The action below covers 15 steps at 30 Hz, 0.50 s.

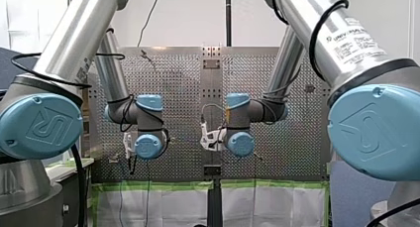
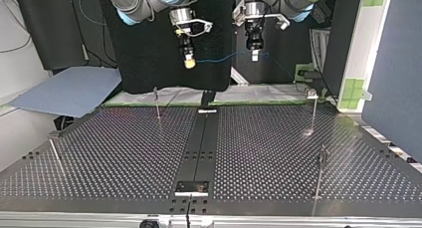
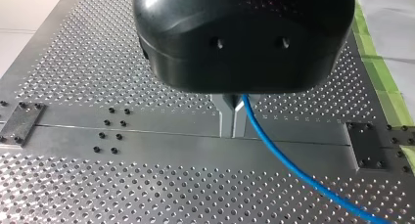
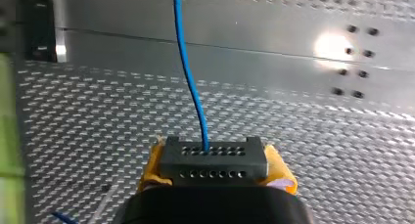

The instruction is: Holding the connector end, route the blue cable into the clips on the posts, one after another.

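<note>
Both grippers hang high above the perforated table (image 2: 124, 153), with the thin blue cable (image 2: 224, 57) strung between them. My right gripper (image 2: 189, 62), at the top view's left, is shut on the cable's dark grey connector (image 4: 214, 153), which sits between its yellow pads (image 4: 281, 174). The cable (image 4: 188, 72) runs out ahead of that connector. My left gripper (image 3: 233, 122) has its metal fingers together on the cable (image 3: 274, 145), which trails away beside them. Thin posts with clips stand on the table: one (image 2: 157, 102) at the far left, one (image 2: 314, 111) at the far right, one (image 2: 321, 173) at the near right.
A short slanted post (image 2: 54, 149) stands near the table's left edge in the top view. A dark centre strip (image 2: 201, 143) with bolted plates runs down the middle. A blue-grey sheet (image 2: 69, 93) lies beyond the far left corner. Green tape (image 3: 386, 87) lines the table's edge.
</note>
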Each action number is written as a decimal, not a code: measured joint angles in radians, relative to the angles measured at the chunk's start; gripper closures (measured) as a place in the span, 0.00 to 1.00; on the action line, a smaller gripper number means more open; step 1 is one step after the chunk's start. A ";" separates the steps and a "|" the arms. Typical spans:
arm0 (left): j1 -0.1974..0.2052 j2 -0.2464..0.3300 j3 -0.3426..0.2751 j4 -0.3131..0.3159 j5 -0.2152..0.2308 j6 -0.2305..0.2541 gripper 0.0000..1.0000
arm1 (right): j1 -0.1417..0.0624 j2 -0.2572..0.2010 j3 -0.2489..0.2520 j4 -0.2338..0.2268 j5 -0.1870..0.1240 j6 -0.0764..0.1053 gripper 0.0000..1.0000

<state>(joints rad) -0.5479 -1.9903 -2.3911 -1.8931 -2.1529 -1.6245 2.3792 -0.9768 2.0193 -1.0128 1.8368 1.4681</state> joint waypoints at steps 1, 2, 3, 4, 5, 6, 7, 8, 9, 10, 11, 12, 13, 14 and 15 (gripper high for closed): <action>0.000 0.000 0.000 0.000 0.000 0.000 1.00 | 0.001 0.009 0.000 0.010 0.000 -0.001 1.00; 0.000 0.000 0.000 0.000 0.000 0.000 1.00 | 0.001 0.015 0.000 0.018 0.001 -0.001 1.00; 0.000 0.000 0.000 0.000 0.000 0.000 1.00 | 0.002 0.020 0.000 0.028 0.001 -0.001 1.00; 0.000 0.000 0.000 0.000 0.000 0.000 1.00 | 0.002 0.022 0.000 0.036 0.001 -0.001 1.00; 0.000 0.000 0.000 0.000 0.000 0.000 1.00 | 0.002 0.024 0.000 0.043 0.001 -0.001 1.00; 0.000 0.000 0.000 0.000 0.000 0.000 1.00 | 0.002 0.026 0.000 0.051 0.001 -0.001 1.00; 0.000 0.000 0.000 0.000 0.000 0.000 1.00 | 0.002 0.026 0.000 0.055 0.001 -0.001 1.00; 0.000 0.000 0.000 0.000 0.000 0.000 1.00 | 0.002 0.027 0.000 0.058 0.001 -0.001 1.00; 0.000 0.000 0.000 0.000 0.000 0.000 1.00 | 0.002 0.027 0.000 0.061 0.001 -0.001 1.00; 0.000 0.000 0.000 0.000 0.000 0.000 1.00 | 0.002 0.027 0.000 0.062 0.001 -0.001 1.00; 0.000 0.000 0.000 0.000 0.000 0.000 1.00 | 0.002 0.027 0.000 0.063 0.001 -0.001 1.00; 0.000 0.000 0.000 0.000 0.000 0.000 1.00 | 0.002 0.027 0.000 0.064 0.001 -0.001 1.00; 0.000 0.000 0.000 0.000 0.000 0.000 1.00 | 0.002 0.028 0.000 0.064 0.001 -0.001 1.00; 0.000 0.000 0.000 0.000 0.000 0.000 1.00 | 0.002 0.028 0.000 0.064 0.001 -0.001 1.00; 0.000 0.000 0.000 0.000 0.000 0.000 1.00 | 0.002 0.028 0.000 0.064 0.001 -0.001 1.00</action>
<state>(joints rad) -0.5480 -1.9901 -2.3911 -1.8931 -2.1529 -1.6244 2.3815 -0.9492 2.0196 -0.9485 1.8379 1.4667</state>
